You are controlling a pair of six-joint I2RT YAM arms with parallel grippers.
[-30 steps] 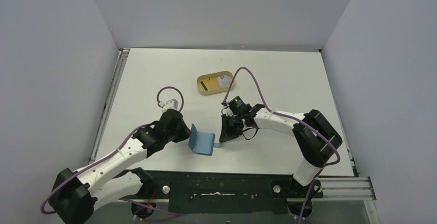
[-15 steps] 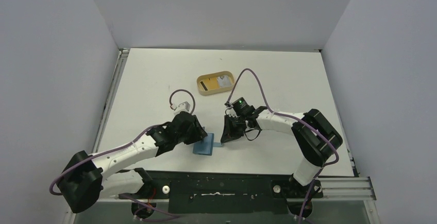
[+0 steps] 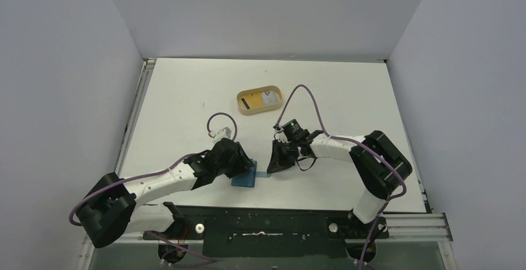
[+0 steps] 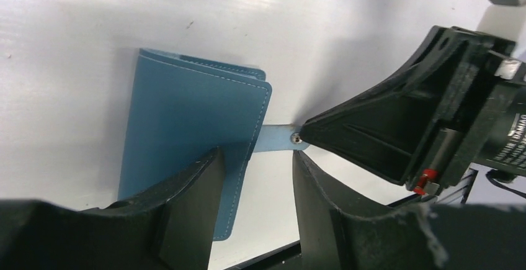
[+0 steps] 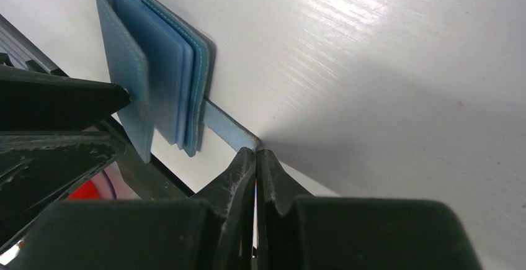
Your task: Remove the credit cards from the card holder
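Note:
The teal card holder (image 3: pixel 245 178) lies folded over, its cover still partly raised, near the table's front middle. It also shows in the left wrist view (image 4: pixel 186 112) and the right wrist view (image 5: pixel 133 65). My left gripper (image 4: pixel 255 158) is open, with one finger (image 4: pixel 192 189) resting on the holder's cover and the other beside it. My right gripper (image 5: pixel 255 153) is shut on the end of the holder's snap tab (image 5: pixel 226 127), low on the table. Pale blue layers (image 5: pixel 170 71) show between the covers; I cannot tell cards from pockets. A pale card (image 3: pixel 268 98) lies in the tan tray.
The tan oval tray (image 3: pixel 259 110) stands behind the grippers at mid-table, also holding a yellow item. The table's black front edge (image 3: pixel 267 211) is just below the holder. Grey walls close in the table on three sides.
My left gripper has moved right and down onto the card holder. The holder's raised flap has gone from standing open to folded most of the way over. My right gripper has stayed on the tab.

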